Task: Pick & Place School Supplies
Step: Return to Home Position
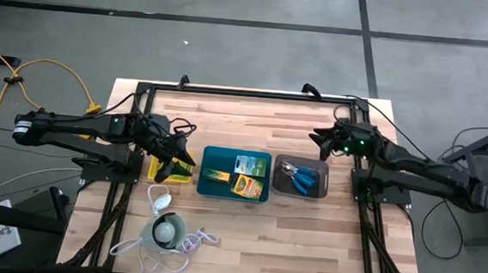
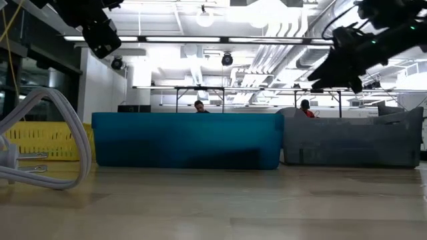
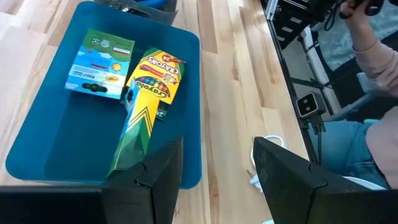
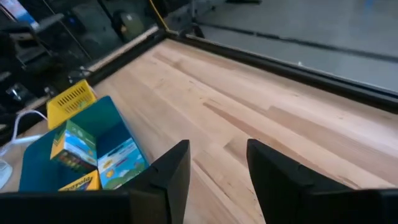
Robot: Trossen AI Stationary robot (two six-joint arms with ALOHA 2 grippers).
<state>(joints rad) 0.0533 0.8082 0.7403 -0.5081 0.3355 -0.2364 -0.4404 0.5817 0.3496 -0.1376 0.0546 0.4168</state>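
High – trays: three in a row on the counter (image 1: pixel 245 240): yellow tray (image 1: pixel 152 171), teal tray (image 1: pixel 217 158), grey tray (image 1: pixel 282 187).
High – supplies: two crayon boxes (image 1: pixel 247 187) and one pack (image 1: pixel 245 164) lie in the teal tray; two blue-handled scissors (image 1: pixel 300 176) lie in the grey tray.
High – left gripper (image 1: pixel 173 164): over the yellow tray, just beside the teal tray.
High – right gripper (image 1: pixel 319 140): over bare counter, near the grey tray but apart from it.
High – gadget (image 1: pixel 165 231): one, white and round, with its cord (image 1: pixel 124 247).
Low – trays: all three walls show side by side; what they hold is hidden.
Low – grippers: both hang above the trays, touching nothing.
Low – people (image 2: pixel 199 107): two, far behind.
Left wrist – left gripper: fingers (image 3: pixel 155 180) spread apart, nothing between them; the teal tray with boxes and pack lies beyond.
Left wrist – person: one sleeve (image 3: pixel 373 56) beside the counter.
Right wrist – right gripper: fingers (image 4: pixel 174 171) parted, empty, over bare wood.
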